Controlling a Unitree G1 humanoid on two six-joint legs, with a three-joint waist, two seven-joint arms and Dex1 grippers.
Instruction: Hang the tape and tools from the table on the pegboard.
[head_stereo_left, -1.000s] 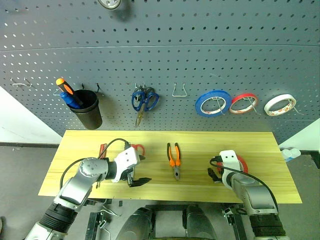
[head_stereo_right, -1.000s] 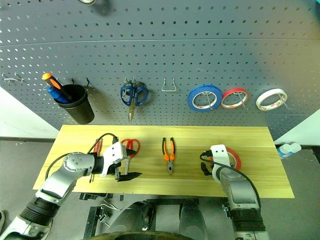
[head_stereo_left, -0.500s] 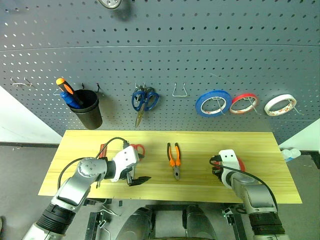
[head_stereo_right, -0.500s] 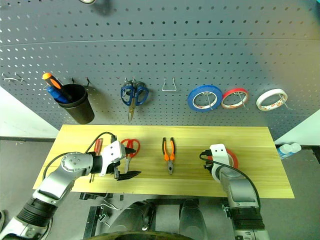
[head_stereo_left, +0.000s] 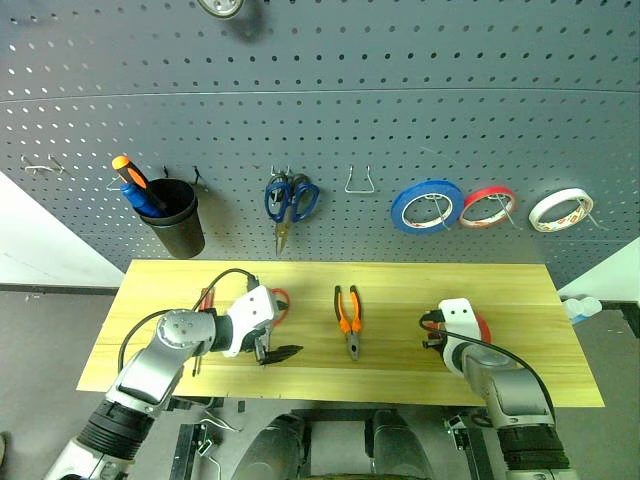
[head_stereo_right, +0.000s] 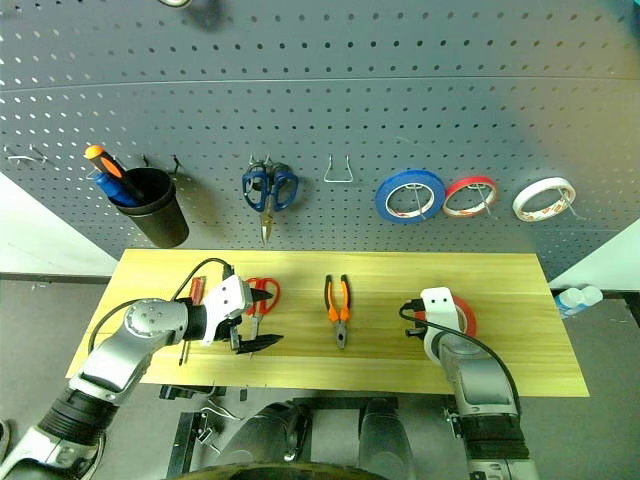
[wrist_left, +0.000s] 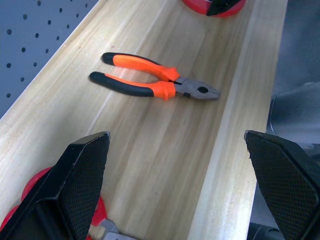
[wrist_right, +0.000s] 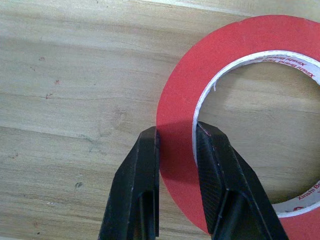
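Observation:
The red tape lies flat on the light wood table at the right. My right gripper is shut on its wall, with one finger outside the ring and one inside. In the head views the wrist covers most of the tape. The orange-and-black pliers lie at the table's middle. My left gripper is open well above the table, left of the pliers. Behind it lie the red-handled scissors and the red screwdriver, both partly hidden. The grey pegboard rises behind the table.
On the pegboard hang a black cup with orange and blue screwdrivers, blue scissors, an empty wire hook, a blue roll, a red roll and a white roll. A bottle stands past the table's right end.
My right gripper's fingers have closed on the wall of the red tape; a second ago they stood apart. The left arm has barely shifted and stays open.

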